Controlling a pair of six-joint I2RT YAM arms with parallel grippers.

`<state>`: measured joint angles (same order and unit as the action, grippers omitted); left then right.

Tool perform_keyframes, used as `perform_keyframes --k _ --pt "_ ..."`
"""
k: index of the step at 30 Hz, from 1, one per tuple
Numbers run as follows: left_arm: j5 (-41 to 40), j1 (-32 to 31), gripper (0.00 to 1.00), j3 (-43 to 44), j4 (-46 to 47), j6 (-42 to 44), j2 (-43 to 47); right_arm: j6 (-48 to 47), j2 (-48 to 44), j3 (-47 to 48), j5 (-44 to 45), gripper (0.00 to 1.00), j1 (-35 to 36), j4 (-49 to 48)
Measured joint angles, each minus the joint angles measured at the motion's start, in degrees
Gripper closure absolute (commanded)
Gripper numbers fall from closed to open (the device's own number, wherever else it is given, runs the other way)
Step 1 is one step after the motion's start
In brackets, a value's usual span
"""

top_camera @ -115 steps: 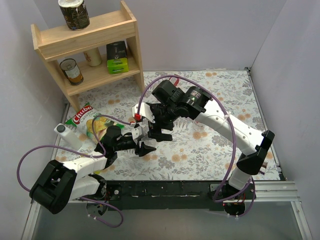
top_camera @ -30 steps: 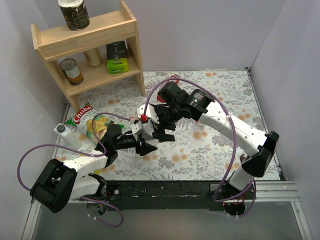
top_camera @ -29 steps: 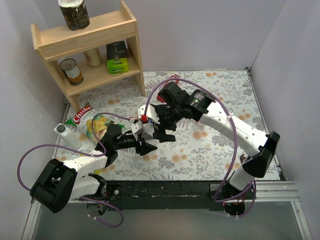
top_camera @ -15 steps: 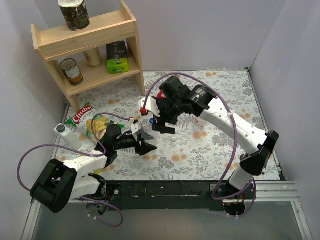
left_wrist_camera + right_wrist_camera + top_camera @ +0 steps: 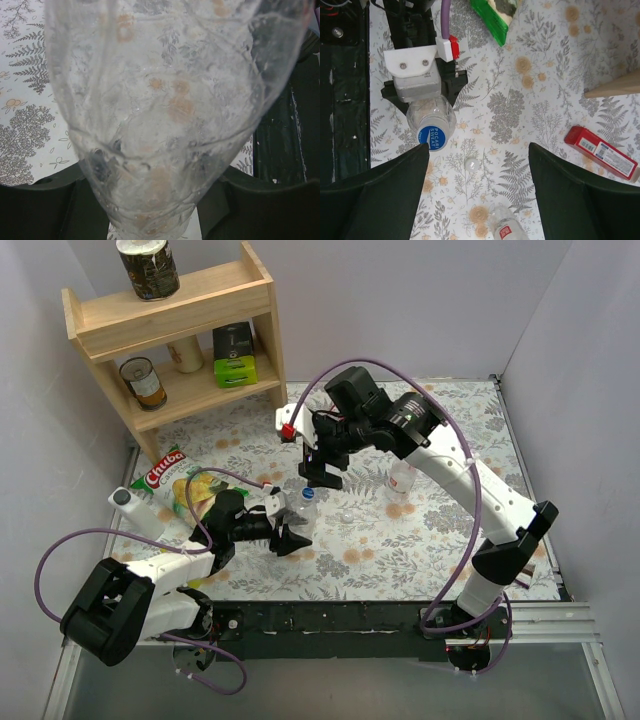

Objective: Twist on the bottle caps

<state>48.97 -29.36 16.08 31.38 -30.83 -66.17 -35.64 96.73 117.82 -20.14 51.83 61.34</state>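
Observation:
My left gripper (image 5: 290,530) is shut on the base of the plain clear bottle (image 5: 305,505), which fills the left wrist view (image 5: 165,110). The blue-and-white cap (image 5: 431,137) sits on this bottle's neck; it also shows in the top view (image 5: 308,493). My right gripper (image 5: 322,468) is open and empty, raised above and behind the bottle, jaws spread wide in its wrist view (image 5: 479,146). The pale whitish cap (image 5: 471,163) lies loose on the cloth. The labelled bottle (image 5: 402,478) stands upright to the right, with no cap, and its lower end shows in the right wrist view (image 5: 507,230).
A flat red box (image 5: 602,152) lies on the floral cloth. A chips bag (image 5: 180,480) and a white bottle (image 5: 135,510) lie at the left. A wooden shelf (image 5: 180,330) with cans stands at the back left.
My right gripper has lifted away from the plain bottle's neck and moved back, open, leaving the blue cap on the bottle. The left gripper still holds the bottle.

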Motion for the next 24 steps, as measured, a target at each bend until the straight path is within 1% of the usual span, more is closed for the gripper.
perform_keyframes --k 8,16,24 --pt "0.35 0.0 1.0 0.0 -0.33 1.38 0.02 -0.11 0.79 -3.37 -0.61 0.16 0.31 0.22" --pt "0.85 0.0 1.0 0.0 -0.46 2.12 0.09 -0.04 1.86 -4.0 -1.09 0.17 0.76 0.04" --pt "0.85 0.07 1.0 -0.02 -3.52 3.34 0.09 1.03 3.41 -4.0 -1.36 0.18 0.85 -0.02"
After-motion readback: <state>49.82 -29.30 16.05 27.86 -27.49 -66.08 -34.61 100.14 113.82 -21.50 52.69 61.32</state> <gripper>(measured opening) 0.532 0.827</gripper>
